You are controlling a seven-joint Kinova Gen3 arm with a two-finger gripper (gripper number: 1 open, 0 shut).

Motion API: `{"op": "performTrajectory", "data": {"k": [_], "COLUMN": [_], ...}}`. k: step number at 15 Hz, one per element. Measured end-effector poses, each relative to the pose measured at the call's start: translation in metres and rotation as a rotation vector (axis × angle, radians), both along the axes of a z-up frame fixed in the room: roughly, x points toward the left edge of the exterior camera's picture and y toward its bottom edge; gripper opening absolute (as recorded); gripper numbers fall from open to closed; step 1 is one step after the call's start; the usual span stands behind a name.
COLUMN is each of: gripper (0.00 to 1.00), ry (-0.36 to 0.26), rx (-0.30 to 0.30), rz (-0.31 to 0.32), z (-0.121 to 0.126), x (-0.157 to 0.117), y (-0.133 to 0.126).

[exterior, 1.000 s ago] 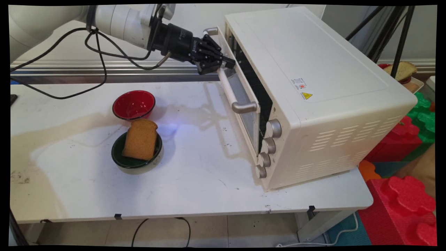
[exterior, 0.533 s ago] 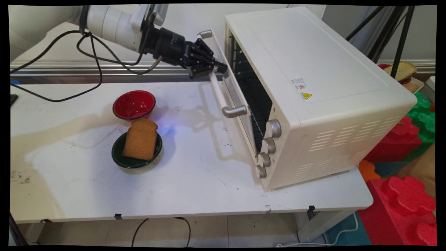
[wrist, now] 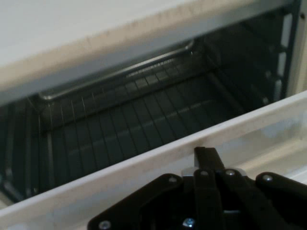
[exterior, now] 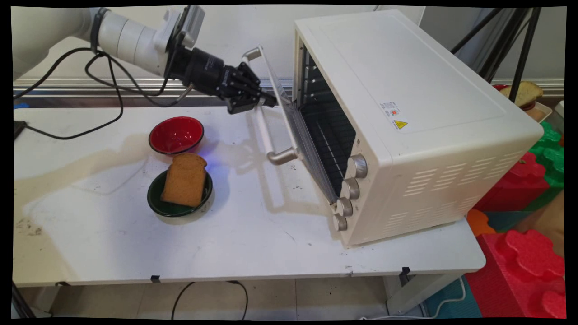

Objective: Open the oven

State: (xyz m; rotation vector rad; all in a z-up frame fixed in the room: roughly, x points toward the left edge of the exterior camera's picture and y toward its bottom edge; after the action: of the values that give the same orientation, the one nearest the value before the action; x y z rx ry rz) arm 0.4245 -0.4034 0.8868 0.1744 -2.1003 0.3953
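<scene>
The gripper (exterior: 264,102) has its fingers closed at the handle (exterior: 263,131) of the half-open oven door (exterior: 295,122). On the tabletop (exterior: 253,234) to the left sit a red bowl (exterior: 176,135) and a green bowl (exterior: 179,208) holding toast (exterior: 185,179).

Oven (exterior: 420,113): matt cream painted metal shell; door (exterior: 295,122) glazed and glossy, cream frame. Handle (exterior: 264,131) on the door: pale smooth bar on brushed metal ends. Knobs (exterior: 356,166) beside the door: brushed metal. Rack (wrist: 144,110) inside the oven: dark wire. Left of the oven, red bowl (exterior: 176,134) and green bowl (exterior: 179,205): glossy glaze. Bread (exterior: 185,179) in the green bowl: rough, matt crumb. Gripper (exterior: 264,100) at the handle: matt black plastic. Table (exterior: 253,243) under the oven: smooth white, scuffed.
</scene>
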Motion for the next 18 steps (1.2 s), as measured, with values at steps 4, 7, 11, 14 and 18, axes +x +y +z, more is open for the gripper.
{"op": "performTrajectory", "data": {"k": [4, 7, 11, 14, 18], "gripper": [0.0, 0.0, 0.0, 0.0, 0.0], "ry": [-0.017, -0.028, -0.053, -0.075, -0.102], "rx": [0.032, 0.058, 0.094, 0.116, 0.143], "rz": [0.01, 0.015, 0.012, 0.01, 0.009], "z": [-0.013, -0.023, -0.039, -0.052, -0.069], "x": [0.019, 0.03, 0.045, 0.058, 0.074], "y": [0.01, 0.015, 0.018, 0.023, 0.03]}}
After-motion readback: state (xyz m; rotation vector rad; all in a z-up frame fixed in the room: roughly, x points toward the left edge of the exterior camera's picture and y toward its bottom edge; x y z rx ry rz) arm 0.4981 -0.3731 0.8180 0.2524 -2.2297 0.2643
